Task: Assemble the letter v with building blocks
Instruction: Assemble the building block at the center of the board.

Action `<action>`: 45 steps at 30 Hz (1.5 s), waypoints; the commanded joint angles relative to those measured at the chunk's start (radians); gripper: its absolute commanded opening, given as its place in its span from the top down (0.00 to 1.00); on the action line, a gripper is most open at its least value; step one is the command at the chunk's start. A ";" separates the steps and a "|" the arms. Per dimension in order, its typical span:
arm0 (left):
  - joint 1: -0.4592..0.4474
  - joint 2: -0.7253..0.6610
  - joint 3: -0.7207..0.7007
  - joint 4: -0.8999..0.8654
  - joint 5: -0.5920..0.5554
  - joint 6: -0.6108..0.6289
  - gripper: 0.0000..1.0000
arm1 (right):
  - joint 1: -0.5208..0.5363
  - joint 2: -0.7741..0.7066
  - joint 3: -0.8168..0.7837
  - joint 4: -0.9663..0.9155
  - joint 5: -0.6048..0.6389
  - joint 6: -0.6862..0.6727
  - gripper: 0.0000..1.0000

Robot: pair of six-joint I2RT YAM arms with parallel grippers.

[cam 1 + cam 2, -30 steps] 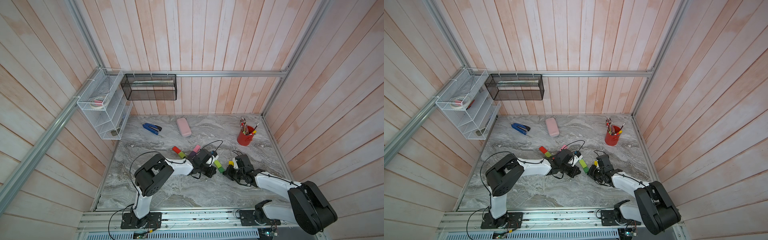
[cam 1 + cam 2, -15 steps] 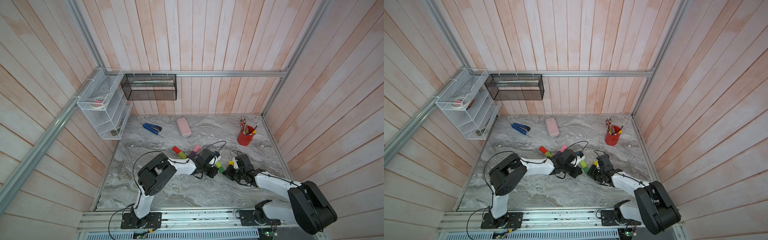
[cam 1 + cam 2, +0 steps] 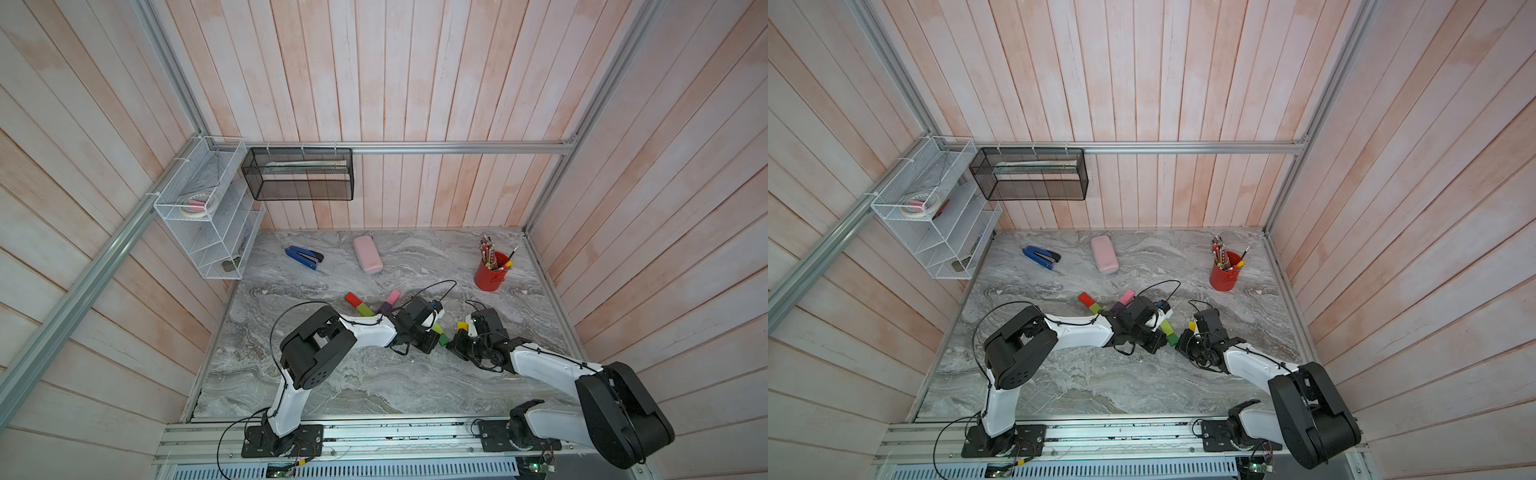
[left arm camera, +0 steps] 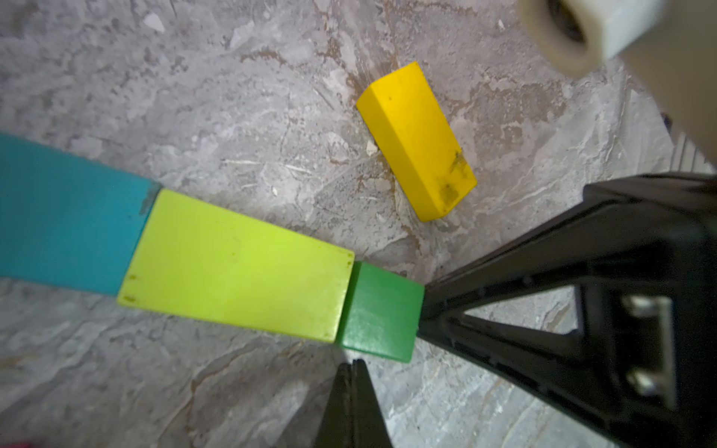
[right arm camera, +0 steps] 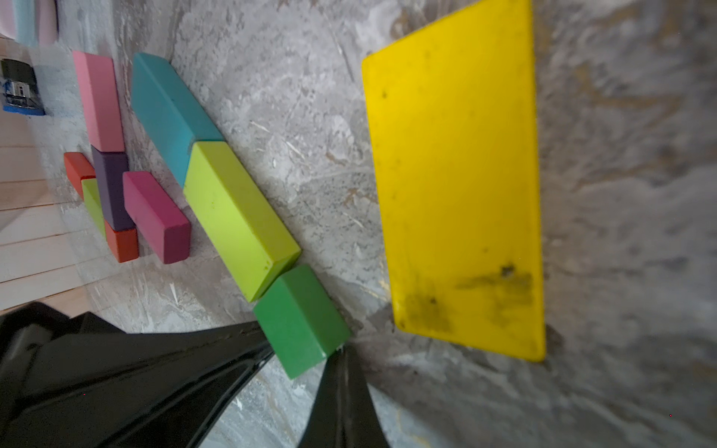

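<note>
Looking down, you find the blocks (image 3: 365, 309) gathered near the middle of the counter (image 3: 332, 374). Your left hand (image 4: 351, 372) is pressed together and holds nothing. Its tip sits just beside the long side of the green cube (image 4: 380, 314), and you cannot tell whether it touches. Your right hand (image 5: 341, 368) is pressed together too, empty, with its tip touching the cube's free end. That cube closes a straight row, end to end: teal brick (image 4: 66, 213), lime brick (image 4: 236, 267), cube, running toward 5 o'clock on the counter. The yellow brick (image 4: 417, 139) lies flat at the cube's 2 o'clock, apart from the row. At the row's 10 o'clock, the pink brick (image 5: 99, 101), purple brick (image 5: 110, 186), magenta brick (image 5: 157, 217), red brick (image 5: 77, 170), second lime brick (image 5: 91, 201) and red cube (image 5: 122, 244) sit bunched close together.
</note>
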 commanded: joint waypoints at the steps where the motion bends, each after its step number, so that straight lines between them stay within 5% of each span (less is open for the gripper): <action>1: -0.005 0.034 0.021 -0.035 -0.013 0.011 1.00 | -0.011 0.025 0.004 -0.070 0.040 -0.017 0.96; 21: -0.008 0.045 0.040 -0.052 -0.016 0.009 1.00 | -0.021 0.015 0.004 -0.079 0.040 -0.026 0.97; 45: -0.004 -0.166 -0.211 0.115 -0.147 -0.048 1.00 | -0.034 0.039 0.026 -0.064 0.035 -0.043 0.97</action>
